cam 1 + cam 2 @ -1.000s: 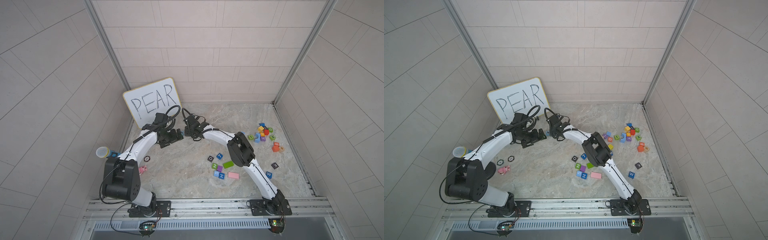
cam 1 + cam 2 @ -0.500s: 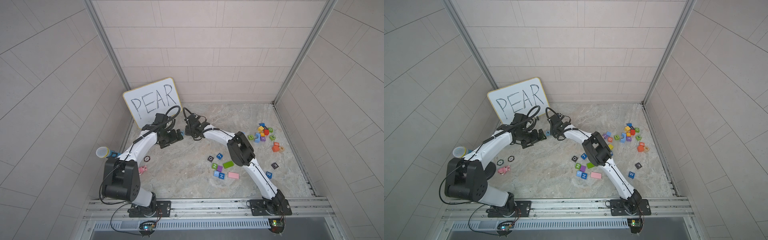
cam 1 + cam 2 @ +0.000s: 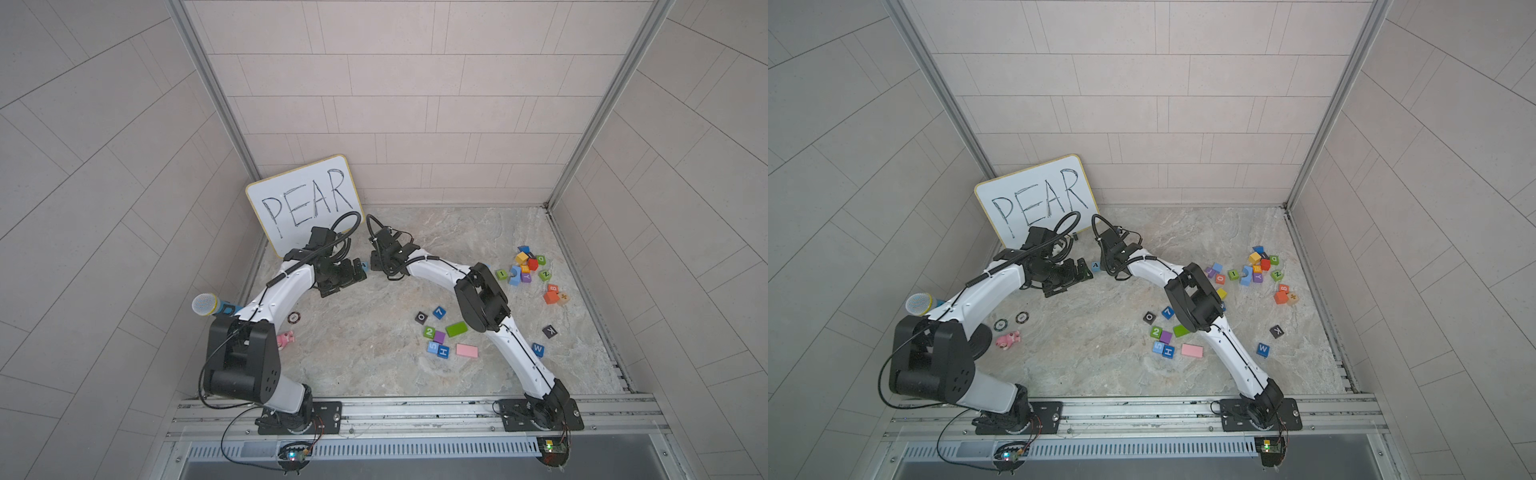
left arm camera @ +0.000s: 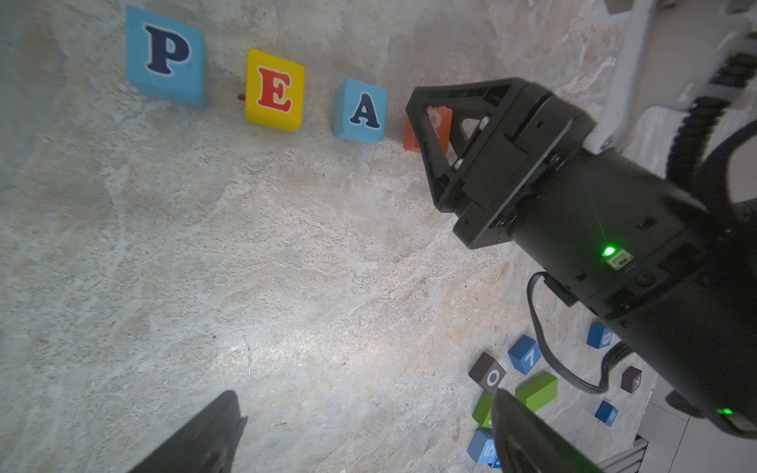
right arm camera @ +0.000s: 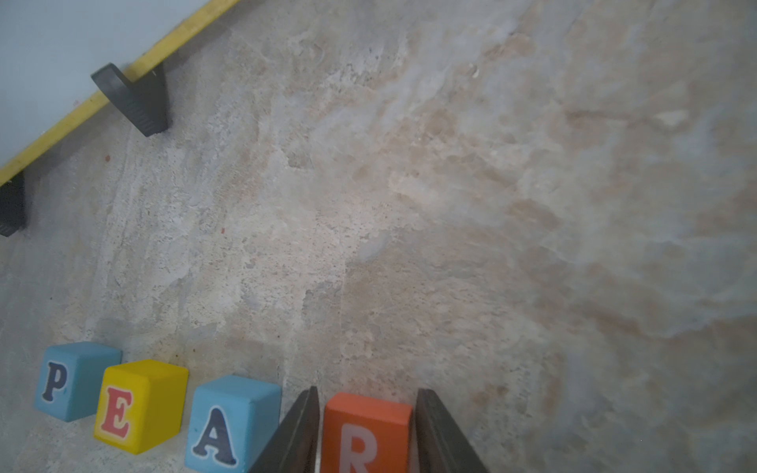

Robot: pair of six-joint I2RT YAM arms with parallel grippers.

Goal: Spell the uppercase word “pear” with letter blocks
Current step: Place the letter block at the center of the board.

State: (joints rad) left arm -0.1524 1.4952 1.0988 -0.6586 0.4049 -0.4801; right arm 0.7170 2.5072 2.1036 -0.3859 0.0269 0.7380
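The right hand apparently grips the half-hidden R block; the left hand gapes, cut off.

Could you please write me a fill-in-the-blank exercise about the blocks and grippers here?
The yellow block shows the letter ___.
The right gripper holds the orange block, lettered ___.
The left gripper holds nothing; its jaws are ___.
The whiteboard reads ___.
Missing words: E; R; open; PEAR.
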